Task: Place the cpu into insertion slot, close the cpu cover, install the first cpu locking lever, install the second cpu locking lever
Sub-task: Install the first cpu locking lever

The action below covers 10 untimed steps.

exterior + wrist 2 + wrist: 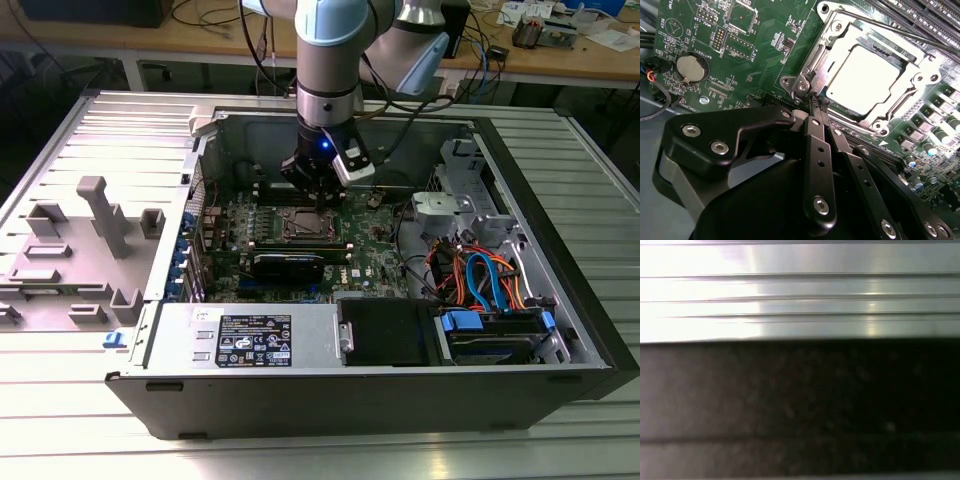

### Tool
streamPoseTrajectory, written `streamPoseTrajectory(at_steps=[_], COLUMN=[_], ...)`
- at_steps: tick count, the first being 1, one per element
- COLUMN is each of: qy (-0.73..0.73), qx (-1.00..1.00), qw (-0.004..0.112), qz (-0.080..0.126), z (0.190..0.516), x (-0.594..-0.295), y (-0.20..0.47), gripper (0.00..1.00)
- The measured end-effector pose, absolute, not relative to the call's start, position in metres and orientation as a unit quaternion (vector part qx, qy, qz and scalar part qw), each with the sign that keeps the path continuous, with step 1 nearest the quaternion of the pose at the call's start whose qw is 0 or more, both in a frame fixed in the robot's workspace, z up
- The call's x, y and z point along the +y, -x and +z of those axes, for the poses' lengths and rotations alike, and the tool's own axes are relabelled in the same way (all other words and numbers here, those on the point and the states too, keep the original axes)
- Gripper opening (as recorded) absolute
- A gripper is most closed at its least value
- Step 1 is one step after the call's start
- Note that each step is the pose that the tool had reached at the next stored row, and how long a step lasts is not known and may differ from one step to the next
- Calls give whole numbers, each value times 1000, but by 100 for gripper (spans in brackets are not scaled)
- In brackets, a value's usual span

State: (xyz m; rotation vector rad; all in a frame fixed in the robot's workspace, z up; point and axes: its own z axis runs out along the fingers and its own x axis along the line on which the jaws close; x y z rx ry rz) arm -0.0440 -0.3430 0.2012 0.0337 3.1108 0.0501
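Second wrist view: we are seeing the flat silver-grey square cpu (866, 75) already sitting in the silver-rimmed insertion slot (810, 65), the thin silver metal cpu cover (905, 92) lying closed over it. The black claw (819, 102), fingers pressed together, is touching the slot's corner; whether the levers are latched we cannot tell.

A ribbed metal table (60, 420) carries an open computer case (330, 385) lying on its side. Beside it, toward the exterior view's left, lies the grey parts tray (90, 240).
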Motion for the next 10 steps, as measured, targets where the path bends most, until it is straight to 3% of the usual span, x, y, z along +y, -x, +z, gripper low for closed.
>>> streamPoseTrajectory(at_steps=[10], qy=[-11], qx=[999], qw=[15], qz=[27], z=[201], x=[-343], y=[44], gripper=[11])
